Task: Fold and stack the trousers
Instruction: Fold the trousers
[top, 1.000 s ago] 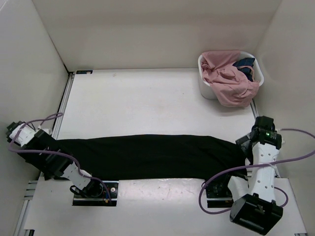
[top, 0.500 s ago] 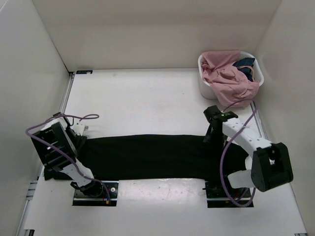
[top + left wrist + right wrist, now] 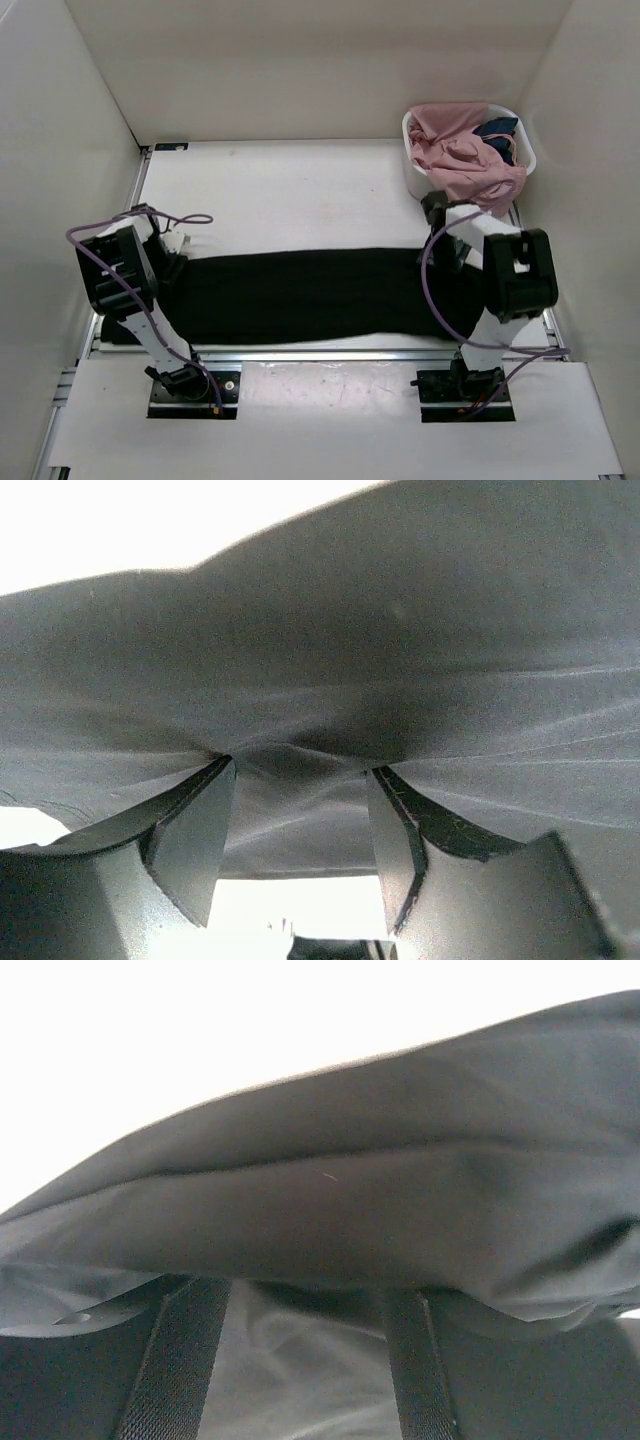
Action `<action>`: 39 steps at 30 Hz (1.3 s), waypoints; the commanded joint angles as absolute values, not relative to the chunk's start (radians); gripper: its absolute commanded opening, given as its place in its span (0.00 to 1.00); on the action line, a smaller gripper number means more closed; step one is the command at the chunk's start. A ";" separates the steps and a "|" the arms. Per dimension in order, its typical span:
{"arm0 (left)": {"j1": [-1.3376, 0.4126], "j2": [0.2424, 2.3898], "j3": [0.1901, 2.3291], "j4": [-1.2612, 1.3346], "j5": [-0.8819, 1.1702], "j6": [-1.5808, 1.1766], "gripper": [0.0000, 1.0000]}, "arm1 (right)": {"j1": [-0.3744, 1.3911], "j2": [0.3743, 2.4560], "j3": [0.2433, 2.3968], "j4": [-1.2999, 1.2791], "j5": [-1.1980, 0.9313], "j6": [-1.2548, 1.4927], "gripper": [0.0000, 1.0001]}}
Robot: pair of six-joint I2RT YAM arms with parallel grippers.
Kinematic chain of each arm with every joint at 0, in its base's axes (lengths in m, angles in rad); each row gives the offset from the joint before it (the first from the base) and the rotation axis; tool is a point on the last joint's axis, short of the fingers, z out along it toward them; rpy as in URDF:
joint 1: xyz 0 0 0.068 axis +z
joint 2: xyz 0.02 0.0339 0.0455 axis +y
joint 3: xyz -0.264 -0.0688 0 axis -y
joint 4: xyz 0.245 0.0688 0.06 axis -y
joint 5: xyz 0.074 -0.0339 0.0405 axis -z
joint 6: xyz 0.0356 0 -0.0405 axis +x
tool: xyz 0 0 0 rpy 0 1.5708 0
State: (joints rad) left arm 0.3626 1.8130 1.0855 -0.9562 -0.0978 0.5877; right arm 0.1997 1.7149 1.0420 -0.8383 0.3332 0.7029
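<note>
even, soft overhead light, faint shadows; wrist views blow out to white behind dark, blurred fabric.

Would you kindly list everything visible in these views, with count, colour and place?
trousers: one, black, stretched left to right across the table.
basket: one, white, table's far right corner.
pink garment: one, pink, heaped in the basket, overhanging its rim.
small garment: one, dark blue, in the basket's far right.
table: one, white, beneath everything.
cables: two, purple, one on each arm.
left gripper: one, dark, trousers' left end, fabric between its fingers.
right gripper: one, dark, trousers' right end, fabric between its fingers.
</note>
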 commanded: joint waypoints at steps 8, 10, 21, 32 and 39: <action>0.307 1.927 1.236 -0.828 0.025 0.483 0.67 | 0.121 1.832 1.284 -0.749 0.292 0.572 0.87; 0.307 1.927 1.236 -0.841 0.025 0.483 0.68 | 0.108 1.717 1.237 -0.771 0.270 0.587 0.93; 0.307 1.894 1.175 -0.861 0.054 0.483 0.71 | -0.083 1.146 0.834 -0.889 0.205 0.822 0.98; 0.307 1.852 1.175 -0.879 0.054 0.483 0.71 | -0.262 1.432 0.678 -0.460 0.106 0.833 0.98; 0.307 1.842 1.166 -0.899 0.044 0.474 0.71 | -0.307 1.595 0.698 -0.399 0.067 0.833 0.22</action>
State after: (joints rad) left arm 0.3061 1.8626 1.1900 -0.9020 0.0002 0.4889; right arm -0.2993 1.4883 0.7597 -0.5941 0.0917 0.8082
